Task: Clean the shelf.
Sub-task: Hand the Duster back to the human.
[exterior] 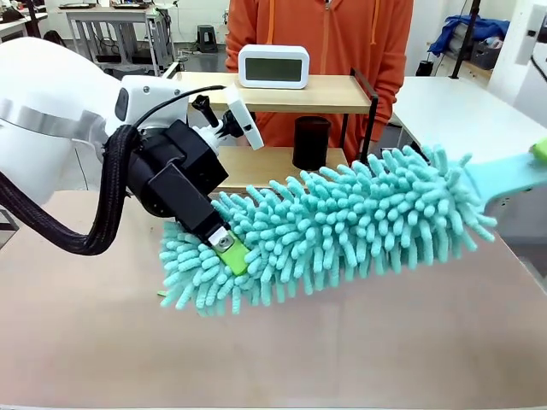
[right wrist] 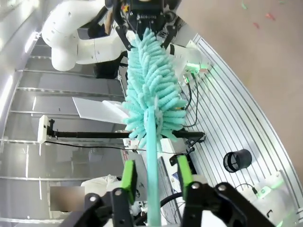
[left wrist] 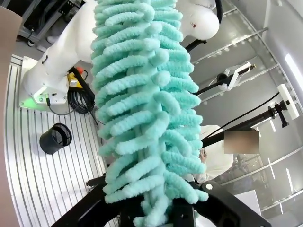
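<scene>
On the left we see our left gripper (exterior: 224, 246) reaching in over the near table (exterior: 282, 359), its jaws clamped tight on the left tip of a teal chenille duster (exterior: 342, 226); a green pad (exterior: 231, 254) shows pressed against the fluffy strands there; in the left wrist view the same duster (left wrist: 147, 109) rises straight up from between our black fingers, which sit closed around its base; behind it stands our other white arm (left wrist: 61, 47), and a black cup-like container (left wrist: 55, 138) rests on the slatted floor; moving right, the duster stretches across the middle of the front view, tilted so its right end sits higher, held above the table; beyond it, on the far side, stands the shelf (exterior: 282, 94), its upper board carrying a white digital clock (exterior: 273, 67) and its lower board a black cylinder (exterior: 311, 143); a person in an orange hooded top (exterior: 320, 34) stands just behind the shelf; at the far right the duster's pale teal handle (exterior: 504, 175) runs off toward the frame edge; in the right wrist view our right gripper (right wrist: 156, 176) has its green-padded fingers (right wrist: 128, 176) spread on either side of the thin handle (right wrist: 152, 156), with a gap showing on both sides, so we read those jaws as open and not gripping; whether a pad touches the handle lower down we cannot tell
</scene>
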